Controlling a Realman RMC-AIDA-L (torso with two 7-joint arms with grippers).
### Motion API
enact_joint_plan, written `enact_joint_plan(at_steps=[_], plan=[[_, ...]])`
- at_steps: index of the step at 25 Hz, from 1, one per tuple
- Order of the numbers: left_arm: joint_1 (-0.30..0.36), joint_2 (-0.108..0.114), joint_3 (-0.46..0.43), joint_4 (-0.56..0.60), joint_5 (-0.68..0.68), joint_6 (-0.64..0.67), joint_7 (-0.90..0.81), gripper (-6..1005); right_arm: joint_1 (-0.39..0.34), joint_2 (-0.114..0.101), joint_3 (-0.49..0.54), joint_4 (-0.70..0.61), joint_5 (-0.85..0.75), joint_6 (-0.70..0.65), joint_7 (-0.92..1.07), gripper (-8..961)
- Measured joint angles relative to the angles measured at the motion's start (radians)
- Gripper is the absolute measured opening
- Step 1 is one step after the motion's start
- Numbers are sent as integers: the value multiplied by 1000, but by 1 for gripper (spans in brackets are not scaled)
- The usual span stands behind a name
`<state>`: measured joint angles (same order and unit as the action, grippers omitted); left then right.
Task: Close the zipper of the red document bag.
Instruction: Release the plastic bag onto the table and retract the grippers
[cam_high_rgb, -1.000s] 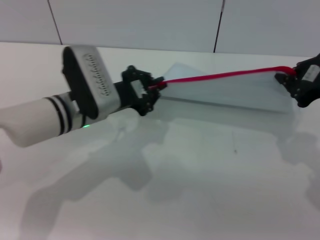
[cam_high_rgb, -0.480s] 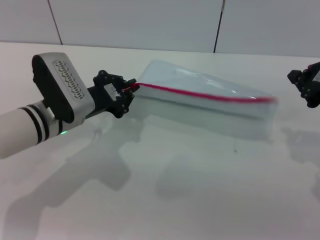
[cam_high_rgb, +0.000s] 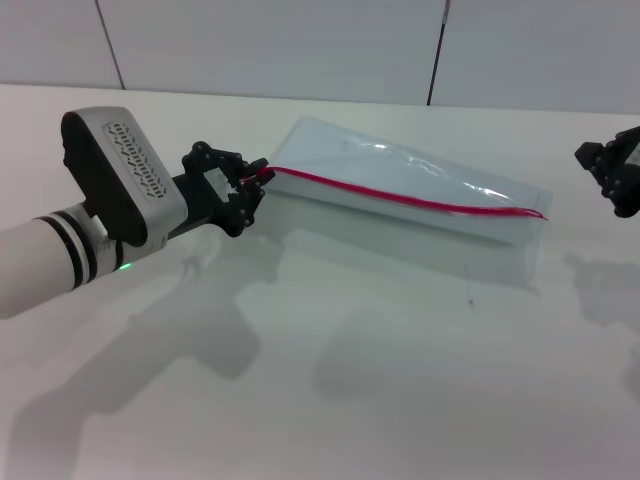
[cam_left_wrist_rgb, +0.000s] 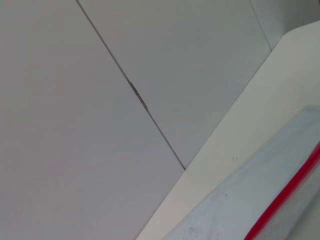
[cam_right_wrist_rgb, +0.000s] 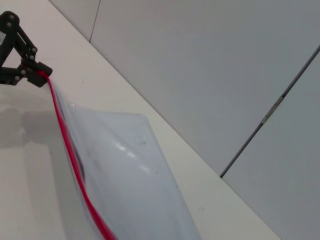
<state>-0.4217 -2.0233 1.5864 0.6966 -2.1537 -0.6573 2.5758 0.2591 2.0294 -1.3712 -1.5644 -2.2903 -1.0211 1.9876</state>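
The red document bag (cam_high_rgb: 420, 215) is partly lifted off the white worktop (cam_high_rgb: 380, 380), nearer the far edge than the near one, its long sides running from the left toward the right edge. The zipper (cam_high_rgb: 400, 196) runs as a thin red line along the bag's near long edge.

The left hand (cam_high_rgb: 255, 180) is pressed together on the zipper's left end, pinching the red strip well above the worktop. Judging by that grip at the very tip, it is either anchoring the end or holding the slider; the slider itself is too small to make out.

The right hand (cam_high_rgb: 612, 175) hovers at the worktop's right edge, well apart from the bag's right corner and touching nothing. Its fingers are together.

The right wrist view shows what the head view only hints at: the dark fingertips of the left hand (cam_right_wrist_rgb: 35, 75) clamped on the red end, with the zipper (cam_right_wrist_rgb: 75, 165) trailing back along the bag (cam_right_wrist_rgb: 135, 185). The left wrist view shows only a corner of the bag (cam_left_wrist_rgb: 265, 195), a short stretch of zipper (cam_left_wrist_rgb: 285, 195) and the wall panels behind.
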Motion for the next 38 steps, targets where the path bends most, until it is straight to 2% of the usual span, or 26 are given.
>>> enact_joint_plan(at_steps=[23, 28, 34, 38], plan=[[-25, -5, -28, 1, -17, 0, -41, 113, 10, -2, -4, 17, -2, -1, 0, 1], [-24, -4, -35, 3, -85, -12, -55, 115, 19, -2, 17, 46, -2, 0, 17, 76], [-25, -6, -24, 11, -112, -51, -60, 354, 24, -1, 19, 72, 5, 2, 27, 165], [-18, -7, -33, 11, -162, -79, -63, 463, 30, 0, 19, 81, 11, 12, 43, 318]])
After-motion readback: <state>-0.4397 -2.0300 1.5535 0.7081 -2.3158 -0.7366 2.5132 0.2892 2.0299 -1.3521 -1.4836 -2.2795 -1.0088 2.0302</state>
